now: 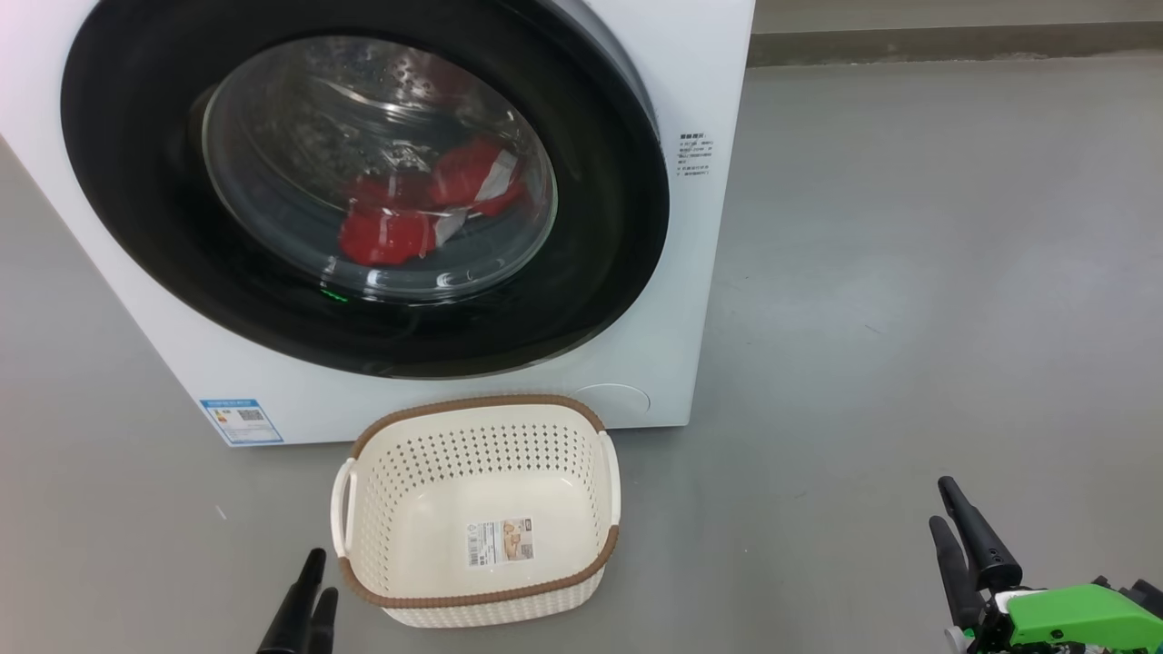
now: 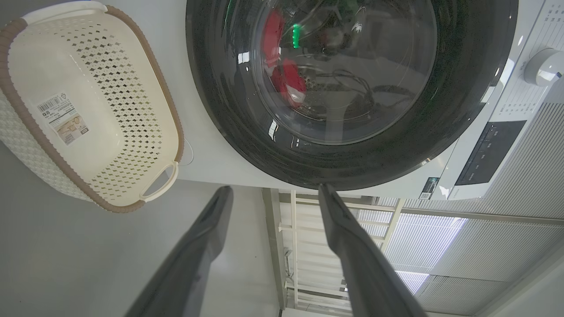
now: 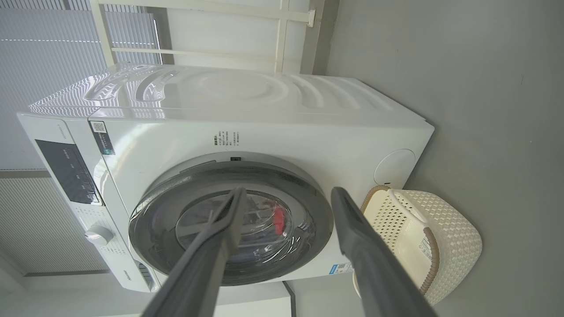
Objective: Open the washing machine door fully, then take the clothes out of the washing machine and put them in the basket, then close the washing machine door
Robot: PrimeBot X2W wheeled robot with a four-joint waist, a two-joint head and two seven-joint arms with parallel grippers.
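Observation:
The white washing machine (image 1: pixel 700 82) stands ahead with its round black door (image 1: pixel 136 209) shut. Through the glass window I see the red clothes (image 1: pixel 400 218) lying in the drum. They also show in the left wrist view, clothes (image 2: pixel 288 79), and the right wrist view, clothes (image 3: pixel 278 220). The cream basket (image 1: pixel 482 427) sits empty on the floor in front of the machine. My left gripper (image 1: pixel 316 581) is open, low beside the basket's left side. My right gripper (image 1: pixel 945 513) is open, far to the right, holding nothing.
Grey floor (image 1: pixel 909 272) stretches to the right of the machine. A blue label (image 1: pixel 241 421) marks the machine's lower left corner. A control panel and knob (image 2: pixel 544 66) sit above the door. A white rail and slatted wall (image 3: pixel 53 53) stand behind the machine.

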